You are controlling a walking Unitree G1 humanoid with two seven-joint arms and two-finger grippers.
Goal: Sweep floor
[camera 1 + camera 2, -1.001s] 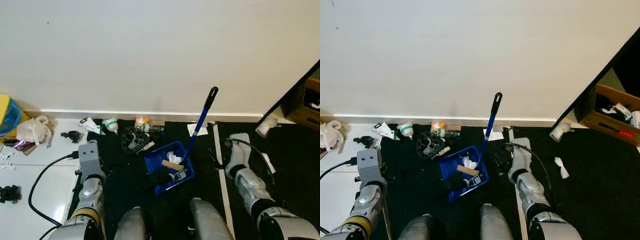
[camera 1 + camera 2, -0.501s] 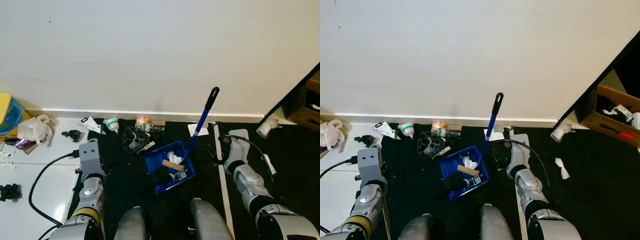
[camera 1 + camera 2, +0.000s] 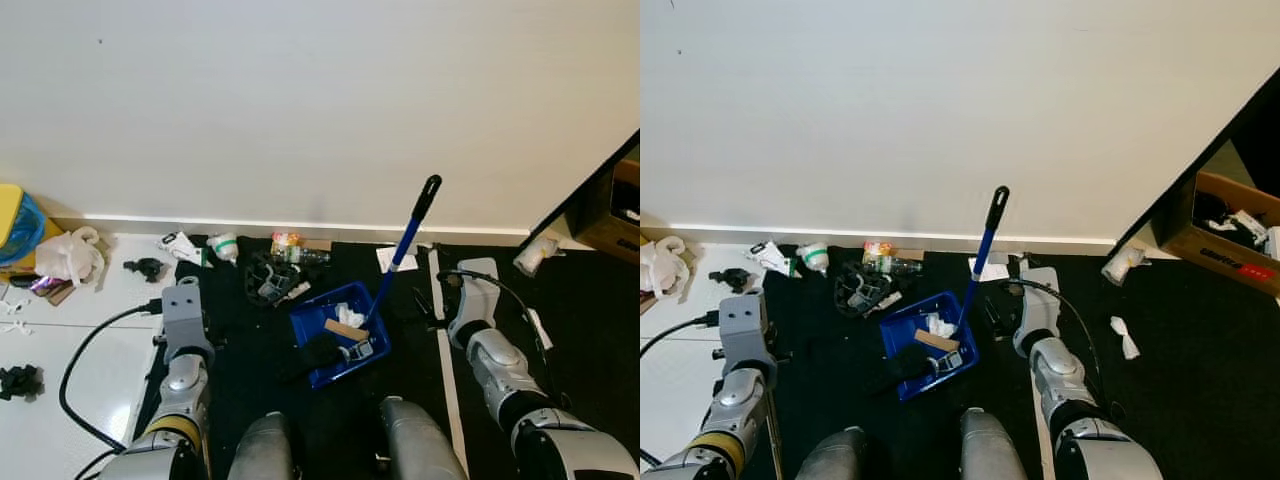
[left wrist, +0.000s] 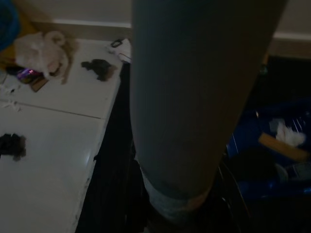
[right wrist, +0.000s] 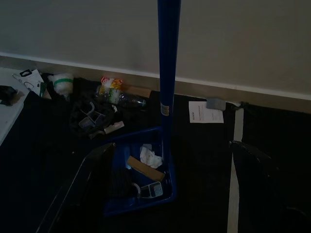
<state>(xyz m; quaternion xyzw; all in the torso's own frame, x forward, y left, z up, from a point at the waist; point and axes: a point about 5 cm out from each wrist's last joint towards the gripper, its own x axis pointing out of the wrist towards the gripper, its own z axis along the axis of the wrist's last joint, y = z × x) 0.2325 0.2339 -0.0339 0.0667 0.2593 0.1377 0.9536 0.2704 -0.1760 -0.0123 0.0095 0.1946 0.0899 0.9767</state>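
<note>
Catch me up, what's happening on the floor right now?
The robot stands over a blue dustpan on the black mat, already holding paper scraps, a wooden piece and dark debris. Its long blue handle leans up toward the wall. The right pincer looks straight at the handle and pan but holds nothing yet. The left arm hangs beside the mat's edge. More litter lies along the baseboard, and a white plastic bag sits on the white floor.

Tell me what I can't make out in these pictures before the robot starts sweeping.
- Left gripper: in the left wrist view a broad grey cylinder up close blocks it.
- Right gripper: the right wrist view is dark; open or shut is unclear.
- Blue plastic dustpan contents: small; some scraps unidentifiable.
- Brown cardboard box: cut off by the right eye view's edge.
- Litter pile by the wall: the black tangled item is unclear.
</note>
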